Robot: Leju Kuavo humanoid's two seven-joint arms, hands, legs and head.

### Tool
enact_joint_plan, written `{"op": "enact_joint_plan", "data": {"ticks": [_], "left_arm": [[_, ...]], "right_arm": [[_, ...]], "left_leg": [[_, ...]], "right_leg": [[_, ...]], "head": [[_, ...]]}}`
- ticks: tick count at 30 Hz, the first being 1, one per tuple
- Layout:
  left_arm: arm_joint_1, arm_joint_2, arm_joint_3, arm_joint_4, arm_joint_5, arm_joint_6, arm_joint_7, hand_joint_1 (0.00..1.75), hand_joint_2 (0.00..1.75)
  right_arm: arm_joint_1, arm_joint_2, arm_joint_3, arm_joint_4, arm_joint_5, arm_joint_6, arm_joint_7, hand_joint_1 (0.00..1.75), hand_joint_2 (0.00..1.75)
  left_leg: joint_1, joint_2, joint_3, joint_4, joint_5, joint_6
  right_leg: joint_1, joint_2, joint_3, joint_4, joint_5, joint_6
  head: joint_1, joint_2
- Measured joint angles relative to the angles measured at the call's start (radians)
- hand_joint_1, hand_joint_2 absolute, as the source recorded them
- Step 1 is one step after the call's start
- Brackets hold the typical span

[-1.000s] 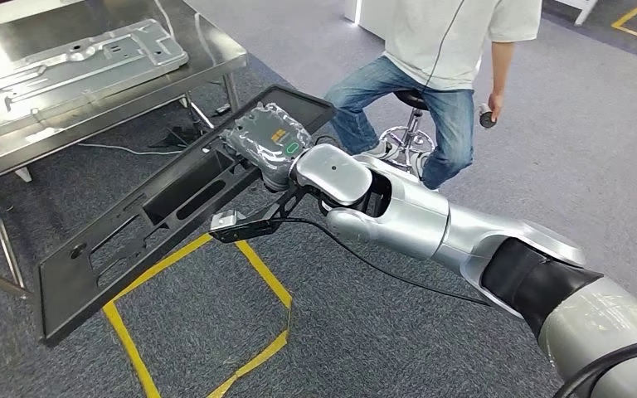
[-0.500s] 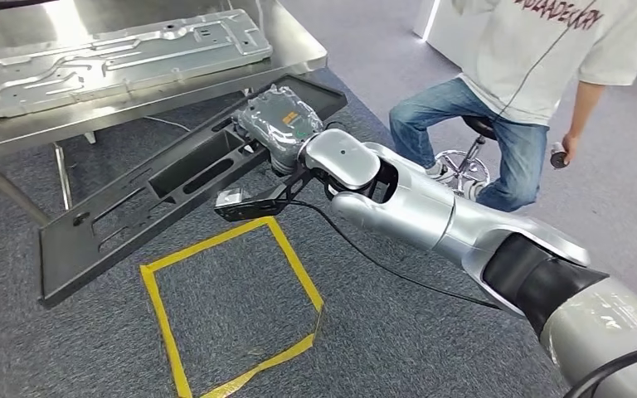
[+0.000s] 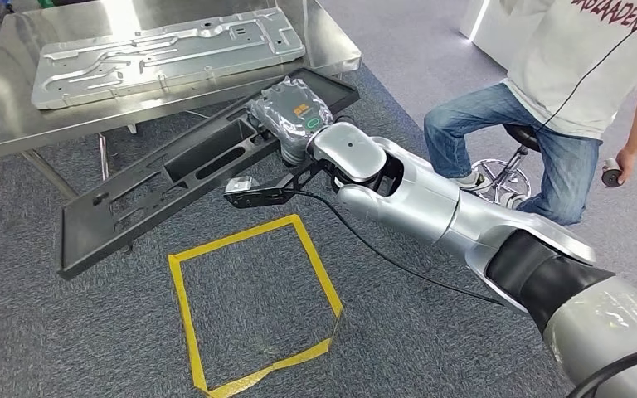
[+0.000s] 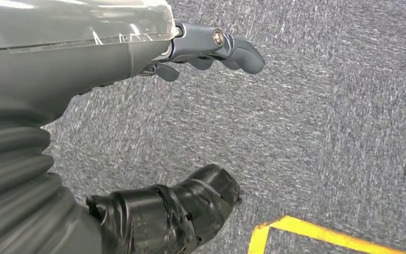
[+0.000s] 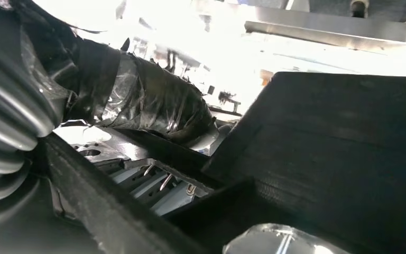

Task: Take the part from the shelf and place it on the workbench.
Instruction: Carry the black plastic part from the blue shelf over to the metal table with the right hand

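The part is a long, flat black frame, matte, with rectangular cut-outs. The right hand, wrapped in clear film, grips its far end, arm stretched forward. The part's far corner overlaps the shiny steel workbench just beyond. The left hand hangs empty, fingers apart, over grey carpet.
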Motion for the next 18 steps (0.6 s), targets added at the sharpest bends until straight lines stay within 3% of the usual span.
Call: {"op": "enact_joint_plan", "data": {"ticks": [2,4,6,7,11,13,15,16,17,18], "left_arm": [[0.0,0.0,0.0,0.0,0.003,-0.016,0.002,0.0,1.75],[0.0,0.003,0.0,0.0,0.006,-0.038,0.003,0.0,1.75],[-0.002,0.005,0.0,0.0,0.009,-0.056,0.004,0.0,1.75],[-0.003,0.006,0.0,0.0,0.009,-0.061,0.004,0.0,1.75],[-0.002,0.006,0.0,0.0,0.011,-0.066,0.004,0.0,1.75],[-0.004,0.007,0.0,0.0,0.012,-0.066,0.004,0.0,1.75],[-0.004,0.007,0.0,0.0,0.015,-0.065,0.003,0.0,1.75],[-0.004,0.008,0.0,0.0,0.017,-0.064,0.002,0.0,1.75],[-0.003,0.008,0.0,0.0,0.019,-0.063,0.0,0.0,1.75],[-0.003,0.008,0.0,0.0,0.021,-0.062,-0.002,0.0,1.75]], "right_arm": [[0.0,0.0,0.0,0.002,-0.001,-0.001,0.001,1.75,1.75],[0.0,0.0,0.0,0.002,-0.001,-0.005,0.001,1.75,1.75],[-0.004,0.0,-0.003,0.001,0.0,-0.014,0.001,1.75,1.75],[-0.009,0.0,-0.005,-0.001,0.002,-0.019,0.001,1.75,1.75],[-0.029,-0.001,-0.011,-0.014,0.005,-0.028,0.001,1.75,1.75],[-0.033,-0.001,-0.014,-0.019,0.005,-0.03,0.001,1.75,1.75],[-0.035,-0.001,-0.016,-0.02,0.005,-0.031,0.001,1.75,1.75],[-0.035,-0.001,-0.016,-0.02,0.005,-0.031,0.001,1.75,1.75],[-0.035,-0.002,-0.016,-0.02,0.006,-0.031,0.001,1.75,1.75],[-0.035,-0.002,-0.016,-0.021,0.006,-0.031,0.001,1.75,1.75]], "left_leg": [[0.004,0.004,-0.026,0.042,0.003,-0.003],[0.005,0.006,0.022,-0.056,0.062,0.0],[0.001,0.008,0.084,-0.169,0.097,0.007],[-0.002,0.008,0.1,-0.197,0.099,0.011],[-0.004,0.004,0.111,-0.215,0.096,0.031],[-0.001,0.002,0.121,-0.225,0.098,0.041],[-0.002,0.0,0.124,-0.226,0.096,0.046],[-0.003,-0.002,0.124,-0.225,0.094,0.048],[-0.004,-0.003,0.125,-0.224,0.092,0.05],[-0.005,-0.005,0.126,-0.222,0.09,0.05]], "right_leg": [[0.0,-0.005,0.001,0.004,-0.004,0.0],[-0.001,-0.008,0.004,0.009,-0.011,0.005],[0.004,-0.011,0.006,0.015,-0.019,0.013],[0.006,-0.012,0.006,0.016,-0.022,0.018],[0.005,-0.013,0.011,0.013,-0.031,0.038],[0.004,-0.012,-0.017,0.08,-0.071,0.044],[0.004,-0.01,-0.084,0.207,-0.122,0.046],[0.004,-0.01,-0.112,0.253,-0.13,0.046],[0.004,-0.01,-0.126,0.266,-0.119,0.045],[0.005,-0.01,-0.122,0.24,-0.091,0.043]], "head": [[0.0,0.0],[0.0,0.0],[0.001,0.0],[0.002,0.0],[0.004,0.0],[0.004,0.0],[0.004,0.0],[0.004,0.0],[0.004,0.0],[0.004,0.0]]}}
